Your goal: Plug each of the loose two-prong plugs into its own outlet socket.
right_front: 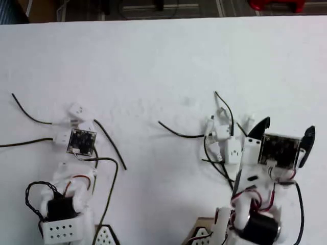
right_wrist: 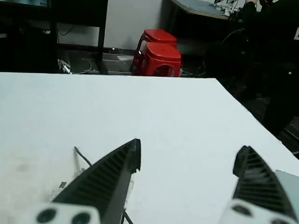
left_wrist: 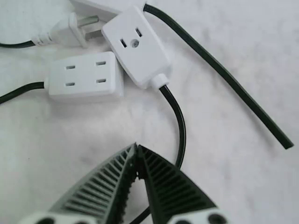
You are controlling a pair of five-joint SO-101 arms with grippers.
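Clearly unplugged, a two-prong plug (right_front: 75, 108) is seen at centre left of the high view, just beside a square socket (left_wrist: 135, 46) and a twin-outlet block (left_wrist: 86, 77). The left gripper (left_wrist: 137, 150), closed on nothing, is held near them. The right gripper (right_front: 288, 125), at lower right, is spread wide, empty. The plug should be gripped squarely, prongs aligned with the slots.

Lower left, left arm (right_front: 64, 204): white moulded shell, black servo, looped black and red wires, perforated white base. Lower right, right arm (right_front: 253, 194): same build, dark square circuit board (right_front: 280, 149). Left gripper (left_wrist: 137, 149) and right gripper (right_wrist: 189, 149): dark, ribbed, tapering fingers on white screw-holed mounts.
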